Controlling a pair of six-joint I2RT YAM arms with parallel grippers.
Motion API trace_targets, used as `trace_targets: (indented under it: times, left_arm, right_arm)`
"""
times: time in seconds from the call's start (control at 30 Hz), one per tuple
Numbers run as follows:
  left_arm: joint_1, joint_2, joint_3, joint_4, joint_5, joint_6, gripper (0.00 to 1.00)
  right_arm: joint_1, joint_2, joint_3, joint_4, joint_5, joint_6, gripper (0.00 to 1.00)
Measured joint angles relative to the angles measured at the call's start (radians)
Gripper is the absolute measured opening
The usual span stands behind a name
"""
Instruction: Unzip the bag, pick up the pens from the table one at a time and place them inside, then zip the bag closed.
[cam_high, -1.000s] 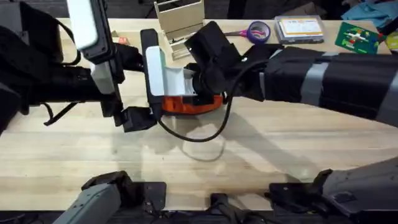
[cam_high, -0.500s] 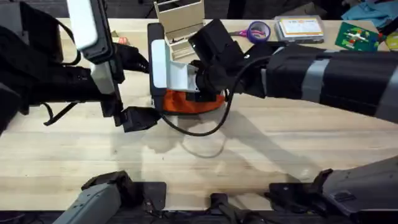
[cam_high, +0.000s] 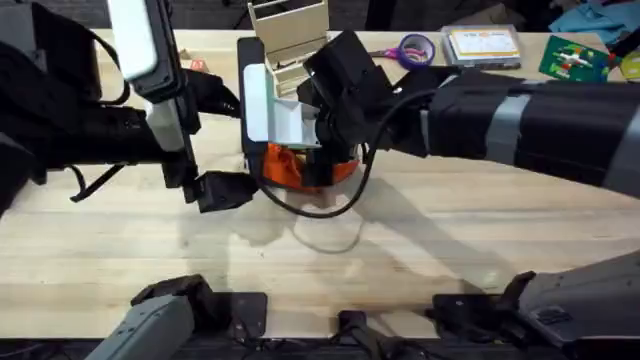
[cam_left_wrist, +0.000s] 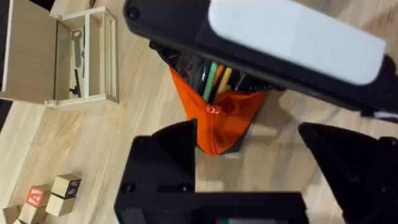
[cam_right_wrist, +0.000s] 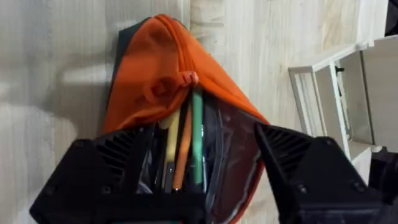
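The orange bag (cam_high: 305, 170) lies on the table (cam_high: 420, 250) at mid-table, unzipped at one end. In the right wrist view the bag's (cam_right_wrist: 149, 68) mouth gapes, its pull tab (cam_right_wrist: 186, 79) partway along. A green pen (cam_right_wrist: 197, 143) lies inside beside an orange one and a yellow one. My right gripper (cam_right_wrist: 205, 134) is open, its fingers straddling the open mouth from above. My left gripper (cam_left_wrist: 249, 134) is open too, just off the bag's (cam_left_wrist: 224, 121) closed end, touching nothing. The overhead view places the left gripper (cam_high: 215, 190) left of the bag.
A wooden organiser box (cam_high: 288, 30) stands just behind the bag. Purple-handled scissors (cam_high: 414, 48), a clear case (cam_high: 483, 45) and a green card (cam_high: 575, 58) lie at the back right. Small wooden blocks (cam_left_wrist: 53, 193) sit at the back left. The front of the table is bare.
My right gripper shifted slightly toward the back of the table and settled over the bag's mouth. The bag looks more bunched and upright. The left arm stayed still.
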Motion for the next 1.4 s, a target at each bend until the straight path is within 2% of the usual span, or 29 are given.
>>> trace_targets:
  times: [0.2,0.43,0.63,0.93,1.03,1.17,1.4]
  left_arm:
    - [0.000,0.000,0.000,0.000,0.000,0.000,0.993]
    - [0.000,0.000,0.000,0.000,0.000,0.000,0.993]
    - [0.000,0.000,0.000,0.000,0.000,0.000,0.993]
    - [0.004,0.000,0.000,0.000,-0.022,0.000,0.993]
    - [0.030,0.000,0.000,0.001,-0.023,0.000,0.993]
    - [0.099,0.000,0.000,-0.002,-0.022,0.006,0.993]
    - [0.212,0.000,0.000,-0.034,-0.014,0.123,0.993]
  right_arm:
    - [0.000,0.000,0.000,0.000,0.000,0.009,0.996]
    - [0.000,-0.020,0.000,-0.008,0.005,0.091,0.998]
    - [0.000,-0.117,0.000,-0.006,0.003,0.161,0.998]
    - [0.000,-0.260,0.000,-0.035,0.003,0.351,0.998]
    - [0.000,-0.294,0.000,-0.097,0.003,0.386,0.998]
    - [0.000,-0.335,0.000,-0.181,0.003,0.421,0.998]
    - [0.000,-0.417,0.000,-0.250,0.003,0.522,0.998]
